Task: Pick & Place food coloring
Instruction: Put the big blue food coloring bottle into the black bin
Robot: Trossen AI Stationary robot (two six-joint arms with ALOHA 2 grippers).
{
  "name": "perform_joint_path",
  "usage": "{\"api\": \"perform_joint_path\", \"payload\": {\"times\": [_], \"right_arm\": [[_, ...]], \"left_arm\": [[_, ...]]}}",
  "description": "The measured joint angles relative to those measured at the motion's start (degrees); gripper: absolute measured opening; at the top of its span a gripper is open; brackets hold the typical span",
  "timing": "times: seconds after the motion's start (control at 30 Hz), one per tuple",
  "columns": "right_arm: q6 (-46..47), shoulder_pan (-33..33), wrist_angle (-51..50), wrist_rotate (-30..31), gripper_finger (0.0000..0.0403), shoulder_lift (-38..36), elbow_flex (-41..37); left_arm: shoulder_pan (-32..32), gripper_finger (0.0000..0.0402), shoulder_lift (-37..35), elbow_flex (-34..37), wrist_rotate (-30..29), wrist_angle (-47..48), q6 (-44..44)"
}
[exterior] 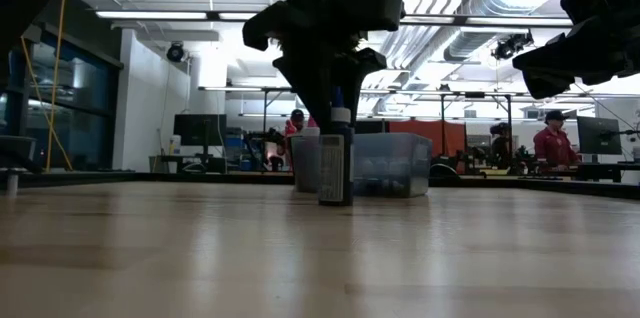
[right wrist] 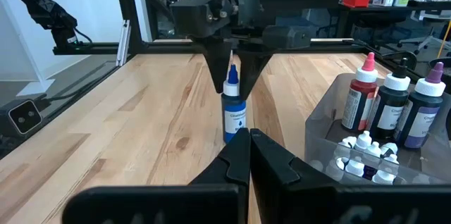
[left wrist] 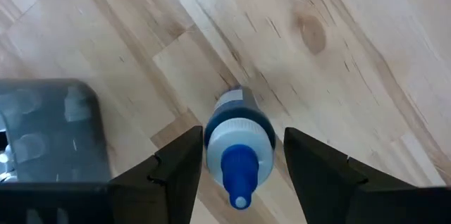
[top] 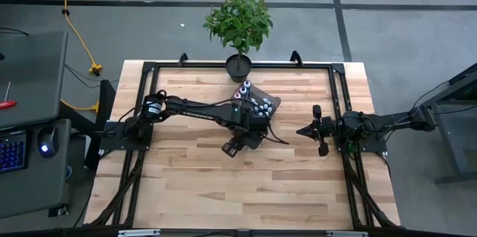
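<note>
Left gripper [top: 232, 147] out over the middle of the wooden table [top: 186, 185], fingers [left wrist: 176, 171] spread apart on either side of a blue-capped bottle [left wrist: 238, 143] of food coloring. Bottle upright on the bare wood, a visible gap between it and each finger in the left wrist view, so not clamped. Same bottle, seen from table height, standing in front of the clear plastic bin [exterior: 385, 163], with the gripper [exterior: 325, 83] hanging directly above it. From the right wrist camera, blue tip and white collar plainly visible [right wrist: 233, 108], the left gripper [right wrist: 232, 65] pointing down around the cap.

Bin [top: 257, 105] just beyond the left gripper, toward the far side of the table, near a potted plant [top: 238, 32] at the far edge. More bottles inside it: a red-capped one [right wrist: 359, 90], a white-capped dark one [right wrist: 390, 111], a purple-capped one [right wrist: 424, 111], all upright, plus a cluster of small whitish caps [right wrist: 366, 157] lower in the bin.

Right gripper [top: 305, 130] parked at the right side of the table, well apart from the bottle, fingers [right wrist: 271, 160] pressed together and holding nothing.

People in red shirts [exterior: 553, 143] in the room behind the table.
</note>
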State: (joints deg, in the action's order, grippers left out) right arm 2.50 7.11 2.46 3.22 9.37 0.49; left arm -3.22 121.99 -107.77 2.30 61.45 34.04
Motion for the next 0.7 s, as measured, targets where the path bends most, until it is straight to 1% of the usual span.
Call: {"api": "perform_joint_path", "payload": {"times": [0.17, 0.43, 0.53, 0.7], "right_arm": [[0.0, 0.0, 0.0, 0.0, 0.0002, 0.0, 0.0], [0.0, 0.0, 0.0, 0.0, 0.0002, 0.0, 0.0], [0.0, 0.0, 0.0, 0.0, 0.0002, 0.0, 0.0], [0.0, 0.0, 0.0, 0.0, 0.0002, 0.0, 0.0]], "left_arm": [[0.0, 0.0192, 0.0, 0.0, 1.5, -0.1, -0.2], [0.0, 0.0189, 0.0, 0.0, 0.9, -0.1, -0.2], [0.0, 0.0173, 0.0, 0.0, 0.9, 0.0, -0.2], [0.0, 0.0123, -0.1, -0.1, 1.0, 0.0, -0.2]]}}
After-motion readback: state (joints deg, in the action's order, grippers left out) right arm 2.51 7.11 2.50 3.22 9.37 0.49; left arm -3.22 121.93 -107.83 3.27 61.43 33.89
